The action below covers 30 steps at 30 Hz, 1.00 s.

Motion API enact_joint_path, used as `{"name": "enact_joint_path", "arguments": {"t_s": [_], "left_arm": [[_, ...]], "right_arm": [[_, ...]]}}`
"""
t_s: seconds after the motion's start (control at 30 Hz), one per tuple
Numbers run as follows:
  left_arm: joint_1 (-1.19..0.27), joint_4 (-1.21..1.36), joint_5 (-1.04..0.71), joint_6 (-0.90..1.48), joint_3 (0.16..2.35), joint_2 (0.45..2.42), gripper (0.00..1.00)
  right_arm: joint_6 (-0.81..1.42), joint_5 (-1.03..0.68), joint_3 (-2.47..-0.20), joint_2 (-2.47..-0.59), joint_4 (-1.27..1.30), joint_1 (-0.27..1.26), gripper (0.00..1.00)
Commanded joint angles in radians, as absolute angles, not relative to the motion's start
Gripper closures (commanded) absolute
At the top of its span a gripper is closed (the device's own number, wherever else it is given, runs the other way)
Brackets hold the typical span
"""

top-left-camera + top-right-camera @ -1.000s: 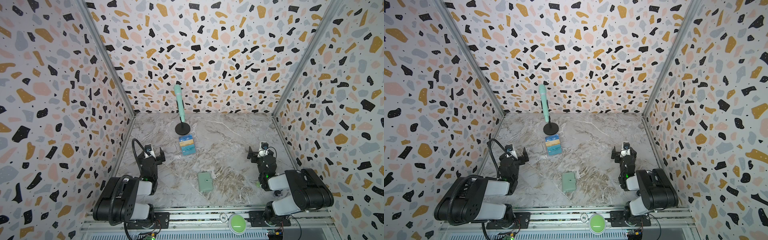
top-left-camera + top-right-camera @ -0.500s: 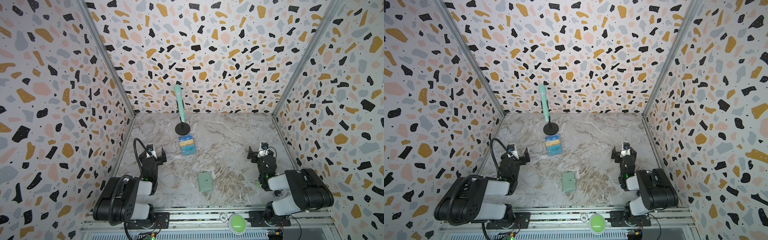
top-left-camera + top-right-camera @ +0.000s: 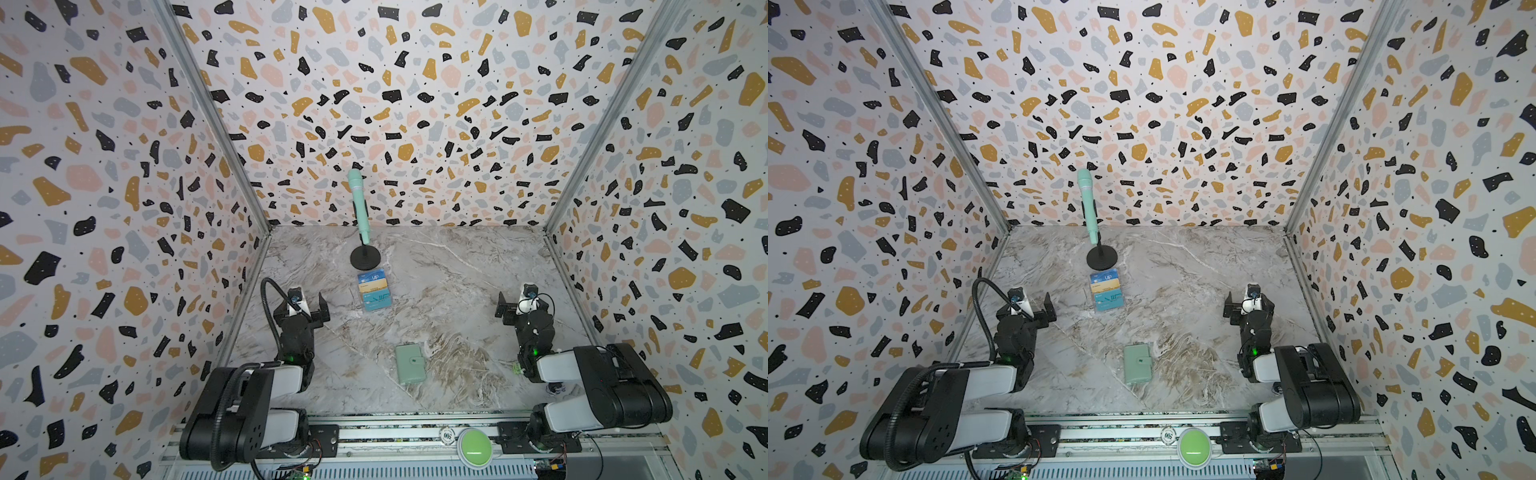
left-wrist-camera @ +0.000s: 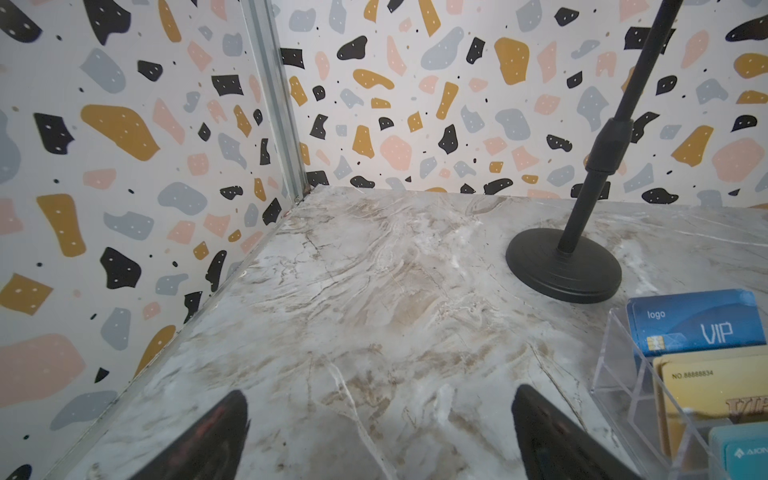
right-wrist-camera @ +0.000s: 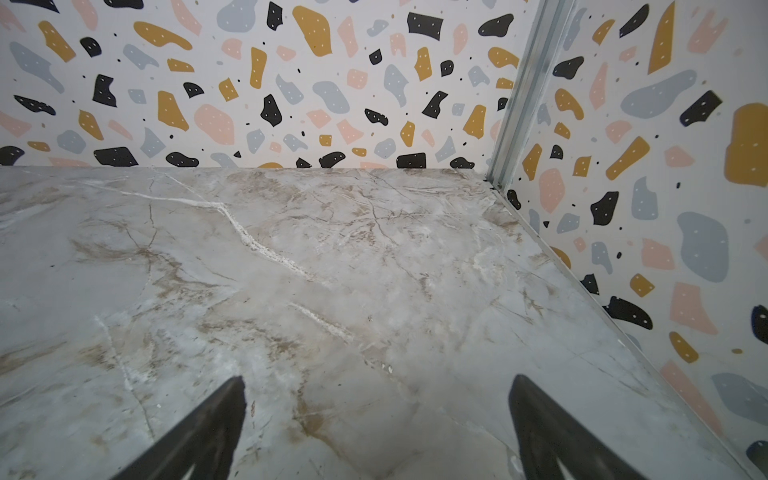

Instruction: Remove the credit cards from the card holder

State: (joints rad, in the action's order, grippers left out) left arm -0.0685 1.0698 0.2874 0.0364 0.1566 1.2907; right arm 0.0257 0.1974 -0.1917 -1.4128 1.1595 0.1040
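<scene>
A mint-green wallet with a snap tab lies closed and flat on the marble floor near the front, between the two arms. The credit cards are in the card holder, a clear tiered stand. My left gripper hovers open and empty at the left, farther back than the wallet. My right gripper stands open and empty at the right, also well apart from the wallet. The left wrist view shows the holder at its right edge.
A clear tiered stand displaying blue and gold cards sits behind the wallet, close to my left gripper's right side. Behind it stands a mint microphone on a black round base. Patterned walls enclose three sides.
My left gripper has hardly moved. The right arm and the card holder have not moved.
</scene>
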Motion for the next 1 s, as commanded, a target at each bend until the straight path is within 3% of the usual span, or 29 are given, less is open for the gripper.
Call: {"name": "enact_joint_path", "arguments": {"t_s": [0.0, 0.23, 0.4, 0.53, 0.7, 0.97], "left_arm": [[-0.076, 0.955, 0.348, 0.072, 0.21, 1.217, 0.0], [-0.153, 0.685, 0.469, 0.153, 0.283, 1.044, 0.0], [-0.16, 0.406, 0.397, 0.282, 0.415, 0.977, 0.0], [-0.161, 0.168, 0.285, 0.345, 0.523, 0.93, 0.0], [-0.161, -0.001, 0.02, 0.385, 0.609, 0.901, 0.0], [-0.166, -0.229, -0.173, 0.342, 0.723, 0.904, 0.04]], "right_arm": [[0.059, 0.245, -0.276, -1.349, 0.983, 0.1, 0.01], [0.109, 0.18, -0.384, -1.267, 0.721, 0.107, 0.01], [0.197, 0.167, -0.492, -1.189, 0.48, 0.117, 0.01], [0.273, -0.08, -0.623, -1.133, 0.217, 0.139, 0.01], [0.282, -0.124, -0.648, -1.068, 0.113, 0.248, 0.01], [0.327, -0.359, -0.738, -1.075, -0.093, 0.271, 0.01]]}}
